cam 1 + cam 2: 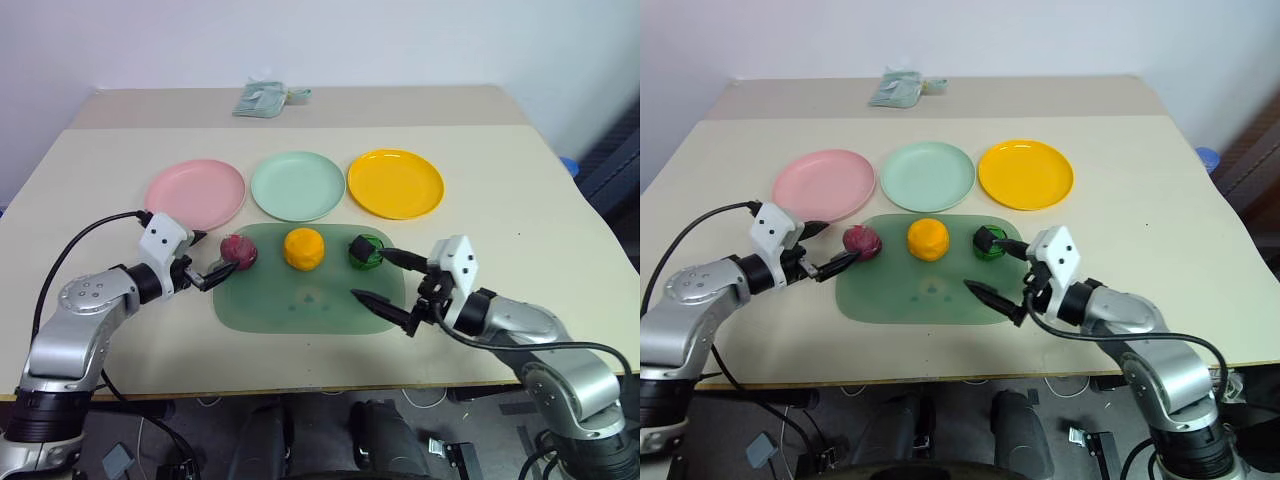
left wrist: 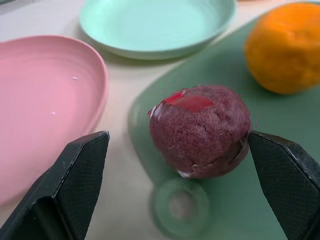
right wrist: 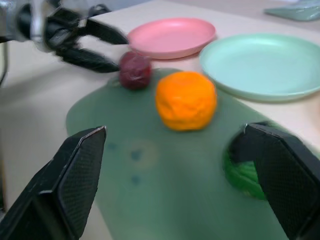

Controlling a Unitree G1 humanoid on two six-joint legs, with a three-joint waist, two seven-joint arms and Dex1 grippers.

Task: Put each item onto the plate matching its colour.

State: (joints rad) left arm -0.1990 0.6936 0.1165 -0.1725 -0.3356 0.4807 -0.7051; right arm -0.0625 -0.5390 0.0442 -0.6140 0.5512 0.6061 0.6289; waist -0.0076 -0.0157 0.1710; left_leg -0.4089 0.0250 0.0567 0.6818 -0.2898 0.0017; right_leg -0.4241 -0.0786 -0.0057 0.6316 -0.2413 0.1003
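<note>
Head cam, left eye view: beige table (image 1: 520, 260) w/ three round plates in a row at the far side, pink plate (image 1: 195, 192), mint plate (image 1: 298, 185), yellow plate (image 1: 396, 183); a folded greenish cloth (image 1: 262, 98) lies well beyond them. Nearer sits a translucent green mat (image 1: 310, 295) carrying three toy foods in a line: dark red ball (image 1: 238, 251), orange one (image 1: 304, 248), green-and-black one (image 1: 366, 252). Left gripper (image 1: 215, 259) has its jaws released, spread wide, tips flanking the near-left side of the red ball, no contact that can be made out. Right gripper (image 1: 382, 277) is also released; one finger lies just beside the green-and-black toy, the other hangs over the mat nearer the robot. Right eye view: same layout, nothing extra. Left wrist view: red ball sits between the two spread black fingers (image 2: 75, 180), a bit ahead of them, clear gap on the left side only; it rests at the mat's edge, by the mat's round loop tab (image 2: 180, 205). Pink plate lies beyond one finger, mint plate and orange toy farther ahead. Right wrist view: fingers apart; green-and-black toy is partly hidden behind one finger, orange toy ahead between the jaws, red ball farther on w/ the left gripper's tips around it; pink and mint plates beyond.
</note>
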